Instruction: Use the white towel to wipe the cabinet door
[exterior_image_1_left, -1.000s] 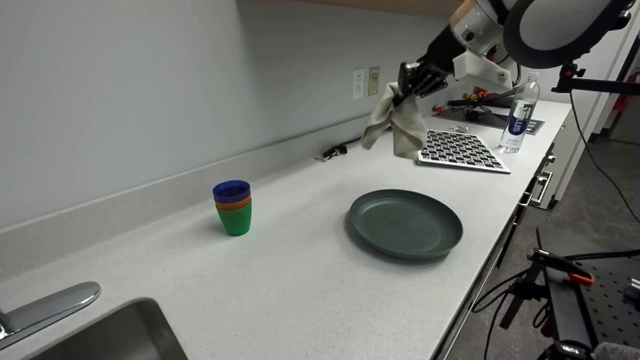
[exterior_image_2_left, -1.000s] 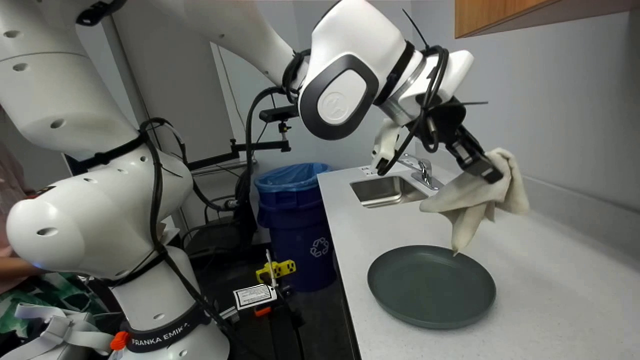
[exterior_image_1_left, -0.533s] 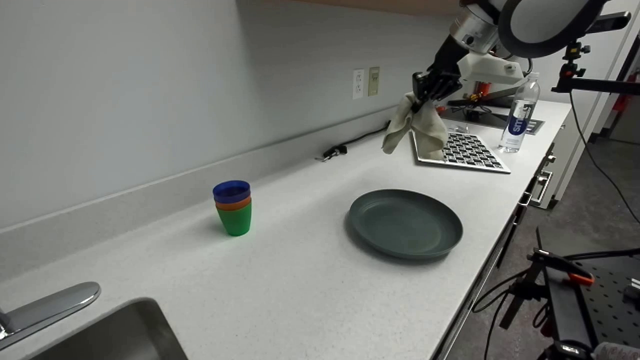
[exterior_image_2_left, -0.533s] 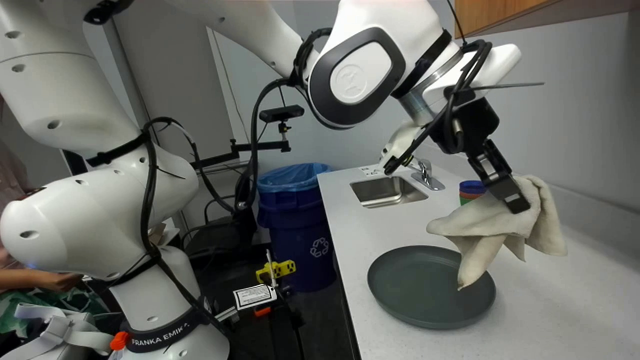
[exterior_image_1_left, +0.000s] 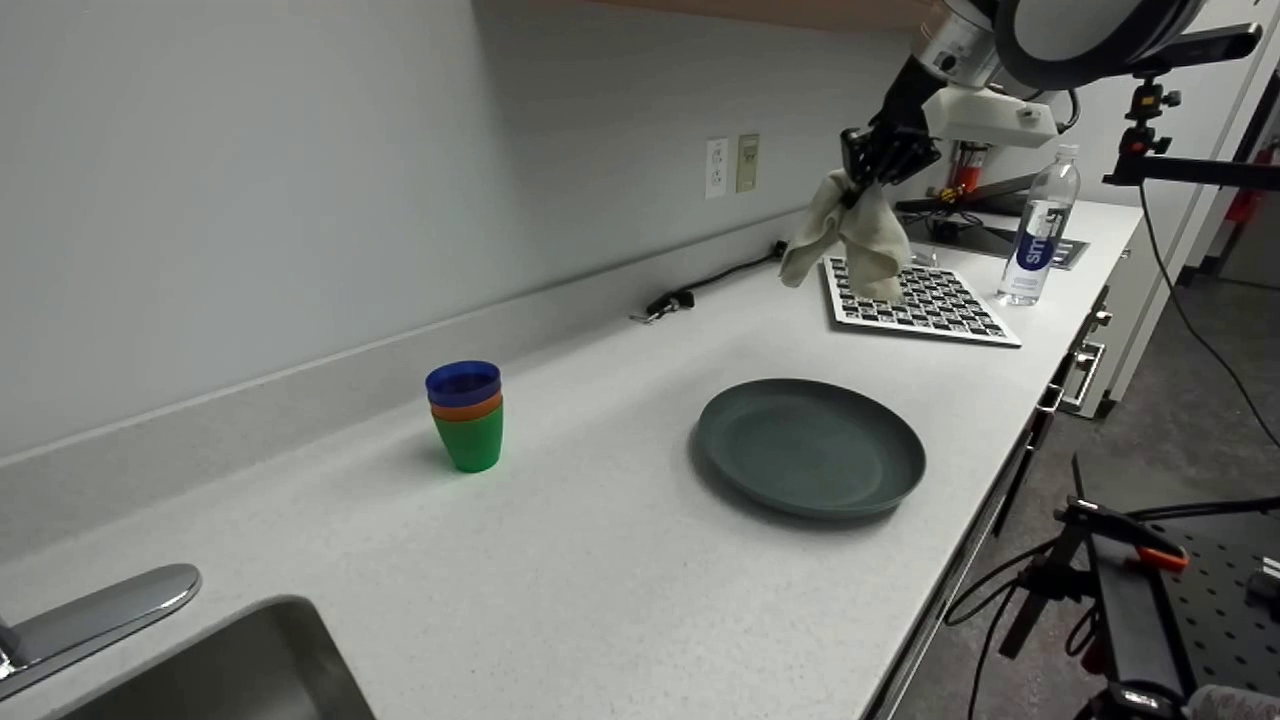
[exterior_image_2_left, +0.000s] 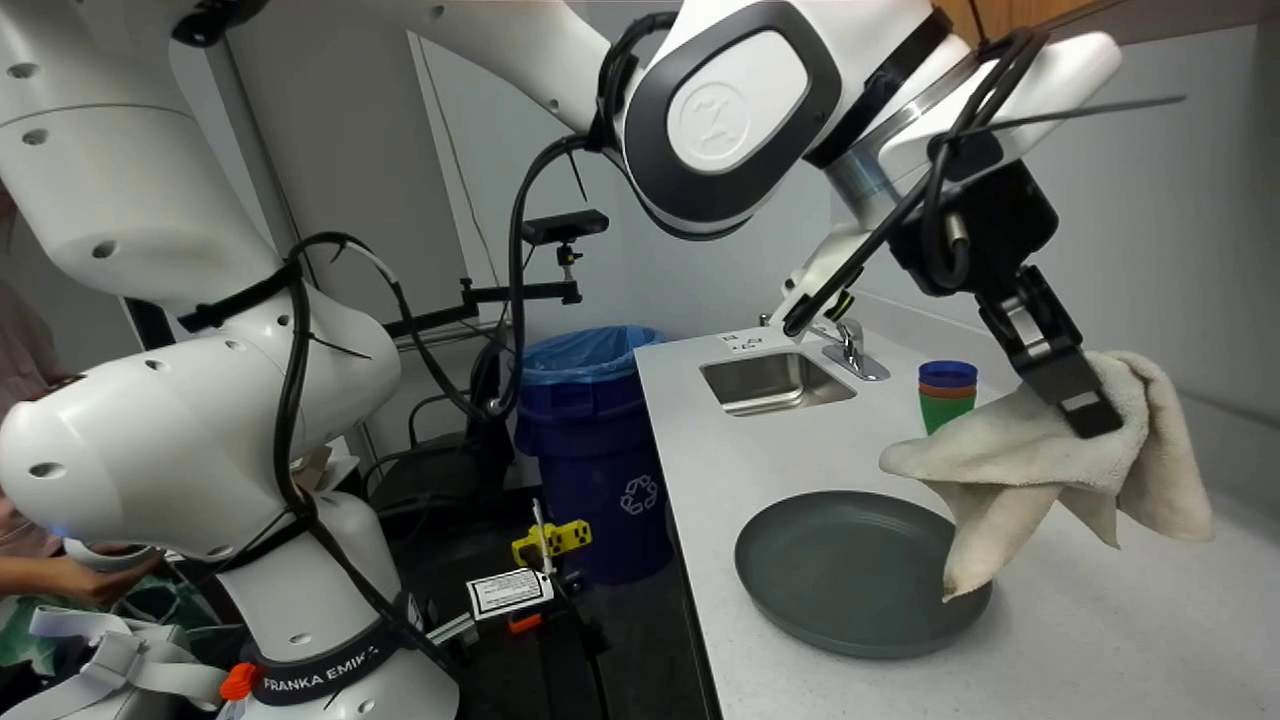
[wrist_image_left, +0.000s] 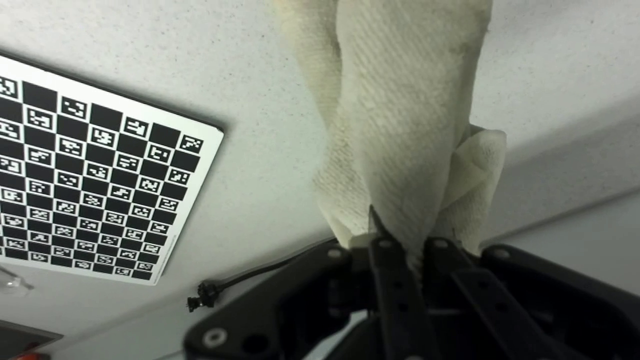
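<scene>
The white towel (exterior_image_1_left: 868, 245) hangs in folds from my gripper (exterior_image_1_left: 856, 190), above the counter and apart from it. In an exterior view the towel (exterior_image_2_left: 1020, 455) hangs above the far-wall side of the plate, with the gripper (exterior_image_2_left: 1098, 412) pinching its upper part. In the wrist view the towel (wrist_image_left: 405, 110) is bunched between the closed black fingers of the gripper (wrist_image_left: 412, 245). A wooden upper cabinet shows only as a strip at the top of both exterior views (exterior_image_1_left: 790, 10) (exterior_image_2_left: 1030, 12). I cannot make out its door.
A dark green plate (exterior_image_1_left: 812, 448) lies on the counter (exterior_image_1_left: 600, 560). Stacked cups (exterior_image_1_left: 467, 430) stand near the wall. A checkered board (exterior_image_1_left: 925, 300) and a water bottle (exterior_image_1_left: 1040, 235) are farther along. A sink (exterior_image_2_left: 775, 385) and a blue bin (exterior_image_2_left: 595, 450) are at the far end.
My gripper and the towel have moved right in both exterior views, toward the checkered board and away from the sink. The stacked cups have come into sight behind the towel. The grip is unchanged.
</scene>
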